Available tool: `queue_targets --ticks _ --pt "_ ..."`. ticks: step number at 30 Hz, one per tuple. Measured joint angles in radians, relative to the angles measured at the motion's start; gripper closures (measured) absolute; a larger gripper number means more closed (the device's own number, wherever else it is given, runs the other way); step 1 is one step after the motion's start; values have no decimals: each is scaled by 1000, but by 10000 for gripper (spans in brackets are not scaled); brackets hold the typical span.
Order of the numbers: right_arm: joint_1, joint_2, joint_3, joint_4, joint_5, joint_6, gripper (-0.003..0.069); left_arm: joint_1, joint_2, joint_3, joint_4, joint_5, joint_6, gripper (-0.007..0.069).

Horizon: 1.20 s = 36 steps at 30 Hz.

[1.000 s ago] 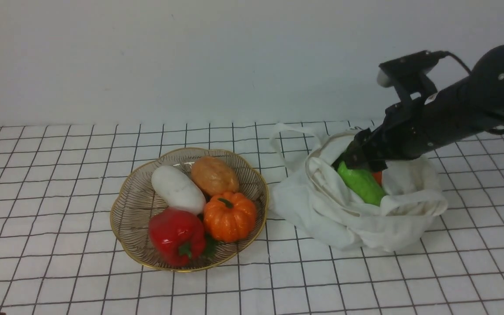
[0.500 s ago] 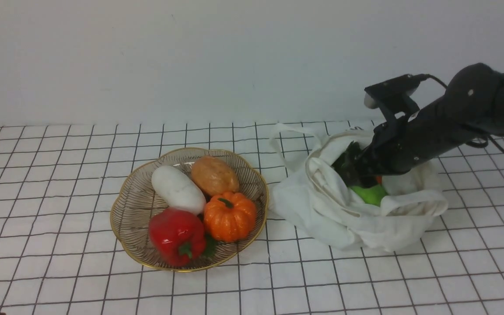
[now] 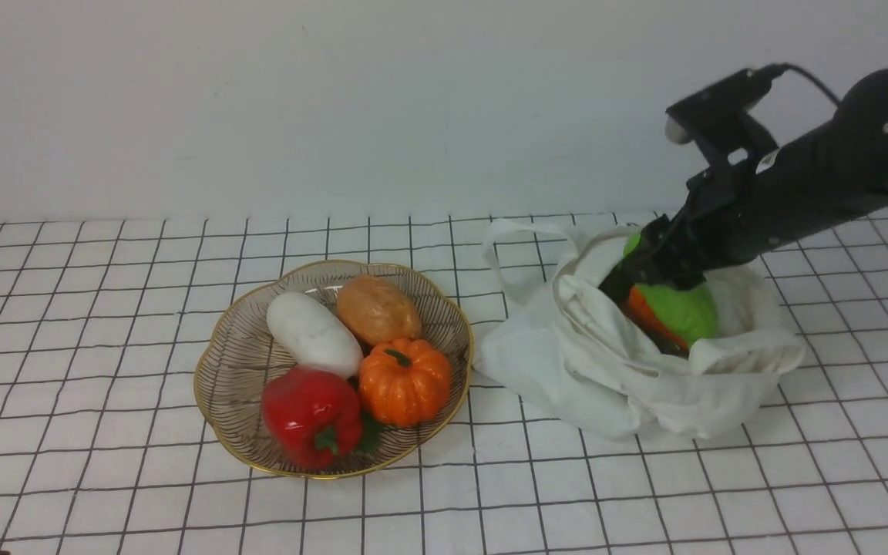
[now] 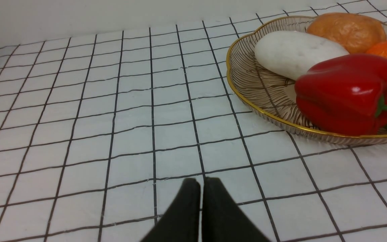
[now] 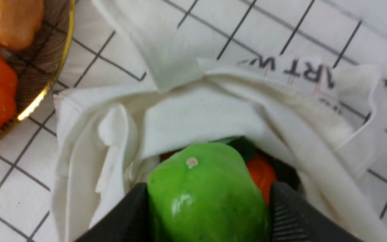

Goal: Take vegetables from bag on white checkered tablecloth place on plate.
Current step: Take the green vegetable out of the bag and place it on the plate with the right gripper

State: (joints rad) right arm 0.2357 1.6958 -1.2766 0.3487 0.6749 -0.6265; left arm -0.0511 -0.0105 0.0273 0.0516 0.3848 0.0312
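The green vegetable (image 3: 679,312) sits in the mouth of the bag (image 3: 629,393), lifted partly above the folded cloth rim. Its long axis is tilted. Its middle is inside the right claw (image 3: 648,279), both ends stick out, and the rounded lower end slants down toward the near right side of the bag. In the right wrist view that blunt end (image 5: 207,195), marked by a small pale spot, points straight away from the claw toward the bag's inner wall. The right claw (image 5: 208,205) holds it with one jaw pressed on each flank. The orange carrot (image 3: 639,312) lies just beside and under it, mostly hidden. The bag slumps on the white checkered tablecloth (image 3: 105,308) covering the tabletop, right of the plate (image 3: 200,379) and near it. The plate holds a white piece (image 3: 313,333), a brown piece (image 3: 378,308), a pumpkin (image 3: 405,381) and a red pepper (image 3: 311,415), packed close together. The left claw (image 4: 201,201) hangs over bare cloth near the plate, its jaws together on nothing.
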Motion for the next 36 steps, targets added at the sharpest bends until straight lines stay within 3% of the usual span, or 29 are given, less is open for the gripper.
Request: queue_targets --ticks 6,11,16,23,29,36 --pt "0 -80 0 9 6 25 259 0 0 0 0 0 0 632" --pt "25 -121 -31 187 41 37 259 0 0 0 0 0 0 632" --pt "179 -101 -116 485 42 -106 259 0 0 0 0 0 0 632" --pt "408 108 -223 732 -47 -336 259 0 0 0 0 0 0 632" --pt "492 345 -373 765 -94 -388 259 0 0 0 0 0 0 632" --pt "511 555 -583 806 -94 -370 259 0 0 0 0 0 0 632"
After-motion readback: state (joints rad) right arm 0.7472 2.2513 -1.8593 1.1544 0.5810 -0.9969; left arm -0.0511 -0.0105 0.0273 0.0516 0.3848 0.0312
